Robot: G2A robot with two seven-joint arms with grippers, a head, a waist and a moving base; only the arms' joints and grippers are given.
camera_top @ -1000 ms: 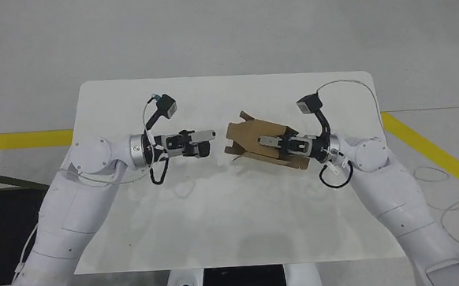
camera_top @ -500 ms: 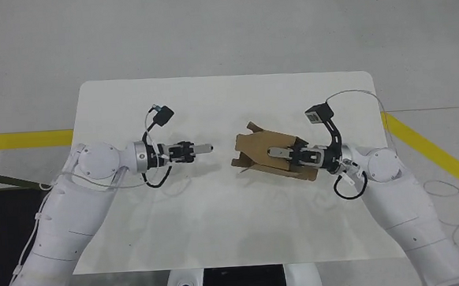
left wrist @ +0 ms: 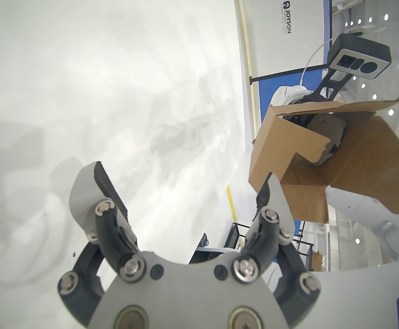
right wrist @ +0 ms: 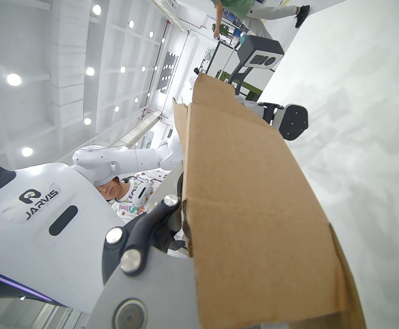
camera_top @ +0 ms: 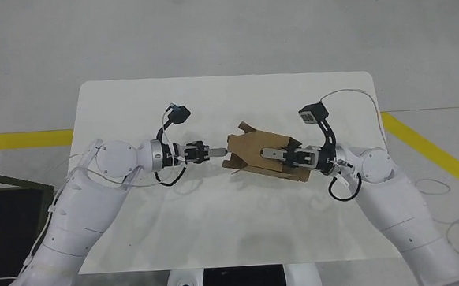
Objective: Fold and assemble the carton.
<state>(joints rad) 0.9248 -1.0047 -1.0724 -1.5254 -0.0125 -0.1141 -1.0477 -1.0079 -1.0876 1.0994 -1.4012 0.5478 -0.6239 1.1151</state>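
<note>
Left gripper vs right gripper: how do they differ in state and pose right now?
1. The left gripper is open and holds nothing; the right gripper is shut on a wall of the carton.
2. The left gripper sits at the carton's flapped end, contact unclear; the right gripper comes in from the opposite end, one finger lying along the carton's top.
Shared: both lie roughly level over the table, pointing at each other.
</note>
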